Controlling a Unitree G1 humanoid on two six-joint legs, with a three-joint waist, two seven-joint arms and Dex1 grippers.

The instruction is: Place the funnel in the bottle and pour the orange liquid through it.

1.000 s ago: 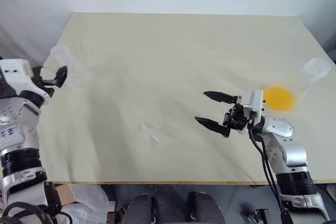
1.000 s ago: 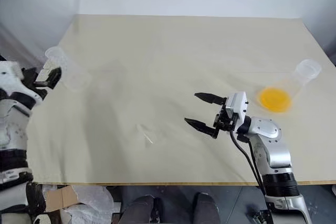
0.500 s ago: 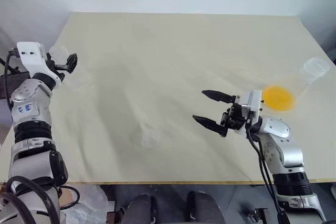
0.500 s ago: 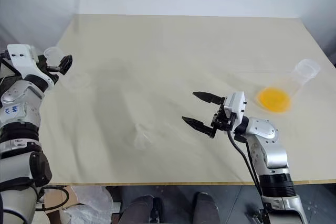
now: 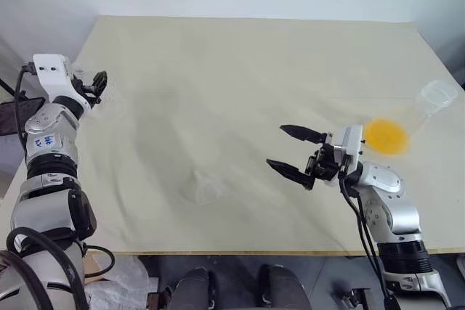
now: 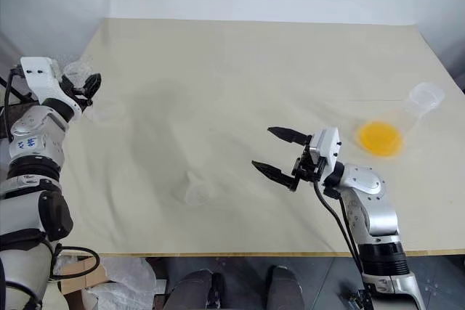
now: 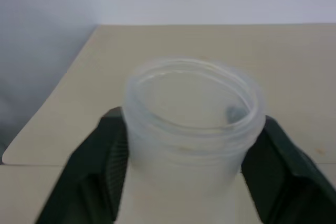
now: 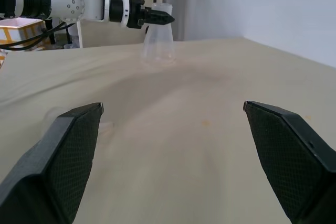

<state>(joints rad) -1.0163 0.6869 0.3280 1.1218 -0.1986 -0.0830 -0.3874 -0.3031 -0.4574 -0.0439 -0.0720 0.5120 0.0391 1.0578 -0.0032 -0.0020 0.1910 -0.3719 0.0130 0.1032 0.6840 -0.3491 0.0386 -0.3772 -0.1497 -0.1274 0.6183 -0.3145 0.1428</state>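
Bottle (image 7: 191, 111) neck between the left claw (image 5: 96, 85) fingers, closed on it; right claw (image 5: 294, 152) wide open.

The bottle (image 5: 102, 96) sits way over at the desk's (image 5: 240, 63) left edge. The funnel (image 5: 203, 188) lies near the front middle. The flask holding the orange liquid (image 5: 385, 136) is far right.

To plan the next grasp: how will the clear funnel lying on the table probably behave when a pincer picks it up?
The funnel seems to lie on its side on the table, so a nudge would likely roll its round cone in an arc. It looks thin and clear, so probably light, and perhaps slippery between pincer fingers.
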